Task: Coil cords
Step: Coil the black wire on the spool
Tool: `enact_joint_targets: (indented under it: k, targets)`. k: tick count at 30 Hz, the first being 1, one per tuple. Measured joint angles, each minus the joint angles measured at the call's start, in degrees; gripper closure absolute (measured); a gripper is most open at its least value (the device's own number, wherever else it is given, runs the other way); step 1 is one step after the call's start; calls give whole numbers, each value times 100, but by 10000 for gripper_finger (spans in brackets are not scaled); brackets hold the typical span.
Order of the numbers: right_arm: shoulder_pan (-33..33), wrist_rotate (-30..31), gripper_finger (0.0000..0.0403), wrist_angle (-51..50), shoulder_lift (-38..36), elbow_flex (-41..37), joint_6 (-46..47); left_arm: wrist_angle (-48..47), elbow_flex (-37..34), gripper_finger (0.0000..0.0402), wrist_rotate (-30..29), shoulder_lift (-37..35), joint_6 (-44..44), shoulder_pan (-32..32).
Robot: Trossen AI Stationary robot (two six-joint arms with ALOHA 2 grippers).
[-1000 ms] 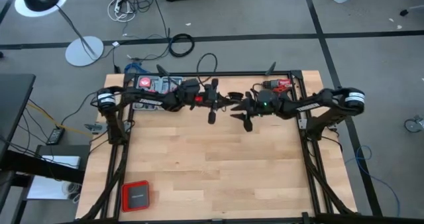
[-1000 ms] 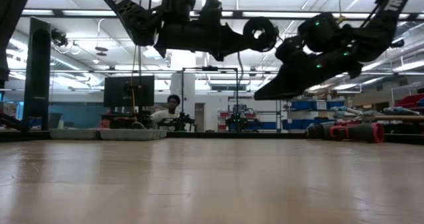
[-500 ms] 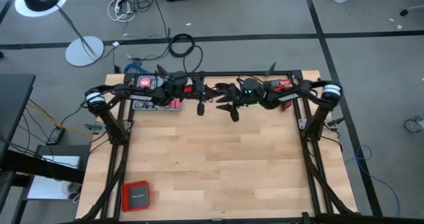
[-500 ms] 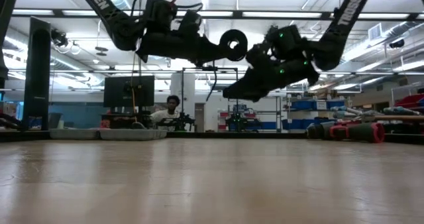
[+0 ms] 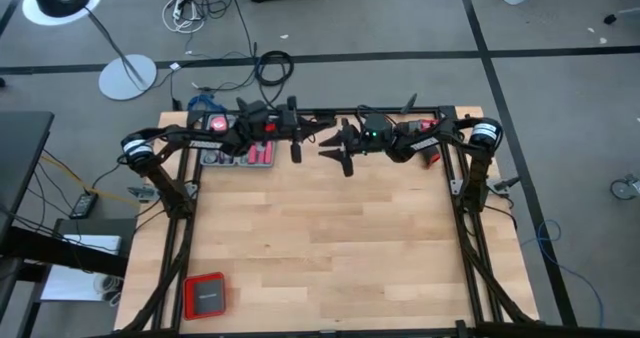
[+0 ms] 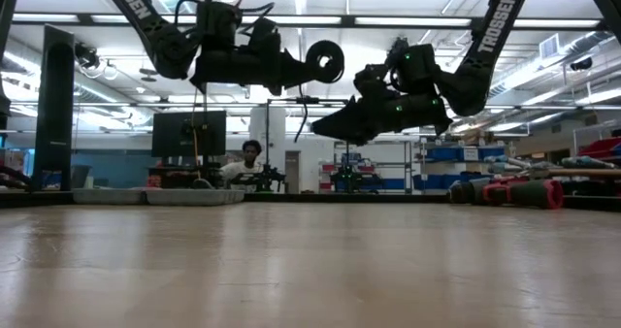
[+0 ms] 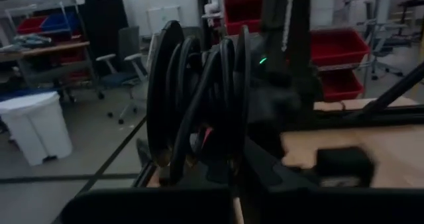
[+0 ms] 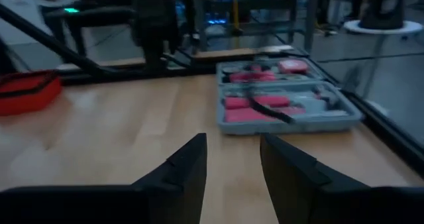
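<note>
Overhead looks down; low level; both share table (image 5: 320,238).

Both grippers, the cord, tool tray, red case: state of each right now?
left gripper: shut on coiled black cord, raised over the table's far edge
coiled black cord: wound in loops, held off the table
right gripper: open, empty, raised beside the left one
grey tool tray: open, flat on the table, red-handled tools inside
red case: closed, flat at the near left corner
</note>
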Motion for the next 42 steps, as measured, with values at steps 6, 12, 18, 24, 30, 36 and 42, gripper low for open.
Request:
enact_joint_targets:
  k: [6,12,18,24,30,36,42]
  targets:
    - [72,261,263,35,0,-7,-225,126,2,394,-21,2,-136,5]
    - [204,494,263,224,0,-7,-277,260,2,394,-23,2,-270,-25]
    - [315,809,263,201,0,44,-288,380,4,394,-126,2,-290,-173]
    - [468,977,263,-32,0,307,-489,398,4,394,-228,2,-266,-282]
    - [519,1111,280,-273,0,361,-624,398,4,394,-243,2,-263,-286]
    - [512,1103,335,-293,0,361,-625,393,4,394,-243,2,-261,-286]
    - [510,802,394,-266,0,361,-593,343,7,394,-199,2,-259,-288]
